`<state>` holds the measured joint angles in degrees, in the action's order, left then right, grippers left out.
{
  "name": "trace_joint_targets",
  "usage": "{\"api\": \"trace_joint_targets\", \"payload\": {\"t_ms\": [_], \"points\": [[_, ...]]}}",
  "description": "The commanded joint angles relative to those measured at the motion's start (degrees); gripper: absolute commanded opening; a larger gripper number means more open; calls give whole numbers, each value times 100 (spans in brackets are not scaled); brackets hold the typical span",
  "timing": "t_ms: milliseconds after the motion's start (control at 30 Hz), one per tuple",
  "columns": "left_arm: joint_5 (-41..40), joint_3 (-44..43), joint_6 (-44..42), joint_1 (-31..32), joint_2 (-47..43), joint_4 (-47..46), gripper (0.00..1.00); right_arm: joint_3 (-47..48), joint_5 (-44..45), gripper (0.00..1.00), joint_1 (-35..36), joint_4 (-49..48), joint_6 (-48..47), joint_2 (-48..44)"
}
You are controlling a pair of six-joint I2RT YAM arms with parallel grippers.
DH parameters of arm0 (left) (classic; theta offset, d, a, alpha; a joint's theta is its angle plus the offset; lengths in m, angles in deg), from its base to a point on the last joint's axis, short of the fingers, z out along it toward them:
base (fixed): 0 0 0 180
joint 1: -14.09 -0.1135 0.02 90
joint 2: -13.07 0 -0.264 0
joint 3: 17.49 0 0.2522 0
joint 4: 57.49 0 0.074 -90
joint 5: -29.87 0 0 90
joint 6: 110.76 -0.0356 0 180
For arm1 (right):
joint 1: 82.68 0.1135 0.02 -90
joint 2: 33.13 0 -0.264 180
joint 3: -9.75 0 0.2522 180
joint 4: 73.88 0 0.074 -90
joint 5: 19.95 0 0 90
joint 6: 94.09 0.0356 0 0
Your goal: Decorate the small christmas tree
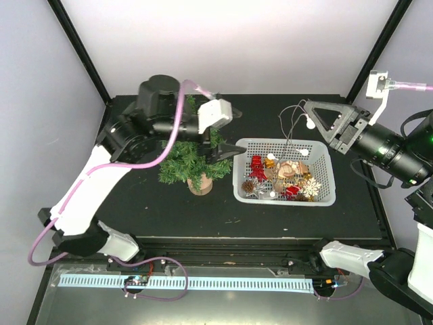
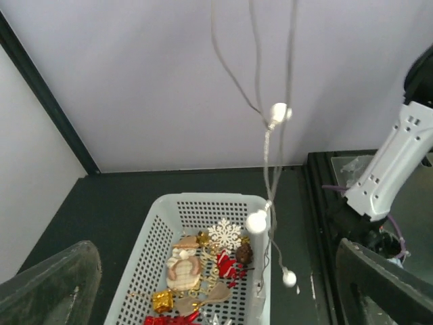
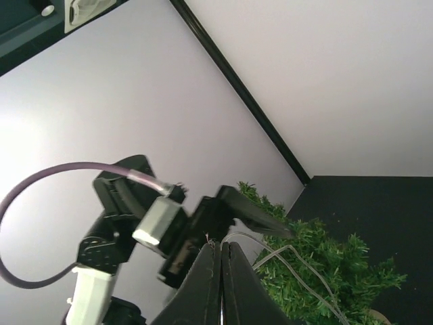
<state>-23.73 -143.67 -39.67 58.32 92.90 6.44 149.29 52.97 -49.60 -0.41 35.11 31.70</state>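
Green, bristly small christmas tree (image 1: 193,162) sits on the counter (image 1: 169,210) right under the left fingers (image 1: 229,149), spread wide, holding nothing. Basket (image 1: 284,201) just ahead. Right fingers (image 1: 314,112) pinched tight on a light string (image 2: 277,113).

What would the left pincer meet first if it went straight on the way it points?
Most likely the light string hanging from the right pincer over the basket, dead ahead of the open left pincer; depth is unclear.
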Motion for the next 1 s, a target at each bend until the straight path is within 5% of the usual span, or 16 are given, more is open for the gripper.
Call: {"api": "trace_joint_targets", "payload": {"t_ms": [0,533,967], "points": [[-404,-604,127,246,474,-218,88,-200,-182,2,24,-402,189,-94],[1538,-1392,11,599,1582,254,41,-529,-68,3,24,-511,234,-234],[1162,-1396,-110,833,1923,301,52,-888,-115,5,24,-802,380,-378]]}}
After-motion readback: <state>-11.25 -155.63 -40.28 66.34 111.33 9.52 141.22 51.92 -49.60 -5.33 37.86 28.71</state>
